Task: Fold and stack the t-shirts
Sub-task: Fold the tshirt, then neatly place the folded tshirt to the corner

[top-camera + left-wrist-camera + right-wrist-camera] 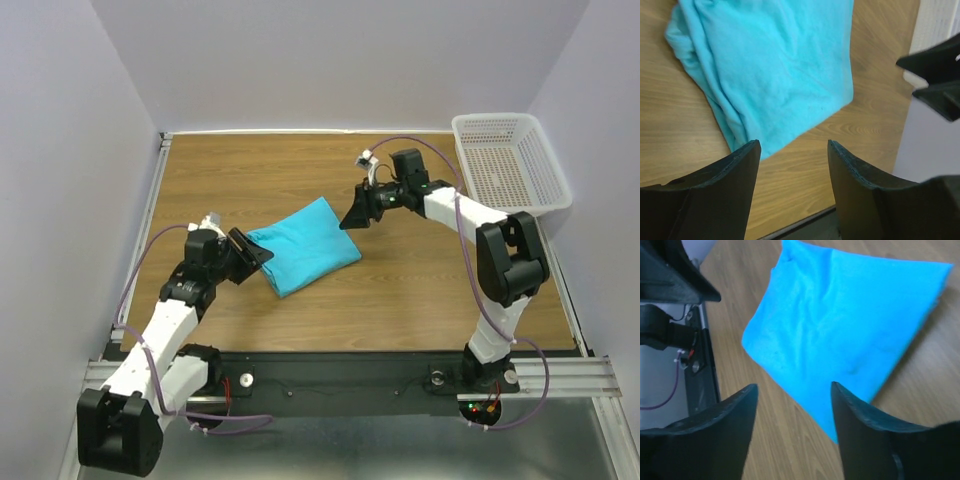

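A black rail [340, 375] runs along the bottom edge, with the wooden table [420, 290] beyond it. The folded turquoise t-shirt [305, 245] lies mid-frame. The left gripper [252, 255] is at its left edge and the right gripper [354, 214] at its upper right corner, both spread and empty. A white basket [510, 160] sits upper right, and pale walls [60, 120] enclose the table.

The bright turquoise t-shirt [305, 247] is lying folded into a compact, roughly four-sided bundle near the middle of the wooden counter [420, 290]. It is resting flat and sitting at a slant to the counter's edges, with one corner pointing toward the far side and another toward the near side. Its top face is showing mostly smooth, with a few soft creases running across it. Along its left edge the folded layers are bunching into rounded rolls.
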You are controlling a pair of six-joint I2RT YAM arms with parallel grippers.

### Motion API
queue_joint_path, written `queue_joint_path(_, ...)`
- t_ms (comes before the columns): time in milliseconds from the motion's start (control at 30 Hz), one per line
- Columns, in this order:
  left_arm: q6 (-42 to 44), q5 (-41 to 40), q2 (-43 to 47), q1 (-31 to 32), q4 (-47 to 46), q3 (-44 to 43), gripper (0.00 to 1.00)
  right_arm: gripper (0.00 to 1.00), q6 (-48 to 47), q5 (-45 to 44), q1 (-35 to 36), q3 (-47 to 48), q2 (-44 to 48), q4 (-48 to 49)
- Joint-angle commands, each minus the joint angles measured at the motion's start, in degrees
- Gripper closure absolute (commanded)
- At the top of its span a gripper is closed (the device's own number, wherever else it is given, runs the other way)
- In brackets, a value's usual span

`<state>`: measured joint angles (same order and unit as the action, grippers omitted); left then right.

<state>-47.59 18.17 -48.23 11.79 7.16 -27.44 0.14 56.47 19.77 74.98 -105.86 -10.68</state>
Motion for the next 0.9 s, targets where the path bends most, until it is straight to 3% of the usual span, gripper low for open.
queue_joint_path(0, 1.01, -2.71, -4.31, -4.40, -6.53, -2.26, 0.42, 0.44, 3.72, 3.82, 3.51, 1.49, -3.29, 0.22)
queue_joint_path(233, 6.11, -5.43, -15.31, -10.73, -8.37, -8.86, 0.40, 0.43, 2.76, 1.63, 6.33, -1.15, -3.64, 0.13)
queue_joint_path(600, 13.31, 1.60, -35.07, -11.35, -11.73, -18.43, 0.40, 0.45, 3.02, -0.30, 9.15, -0.54, -7.33, -0.48)
queue_joint_path(767, 14.28, 2.22, -38.34, -11.35, -11.73, -20.28, 0.46, 0.53, 3.73, -1.80, 9.23, 0.25, -10.15, -0.75)
queue_joint_path(867, 14.37, 3.44, -39.39, -11.35, -12.43, -20.20, 0.54, 0.58, 3.81, -2.85, 9.23, 0.43, -11.47, -1.10)
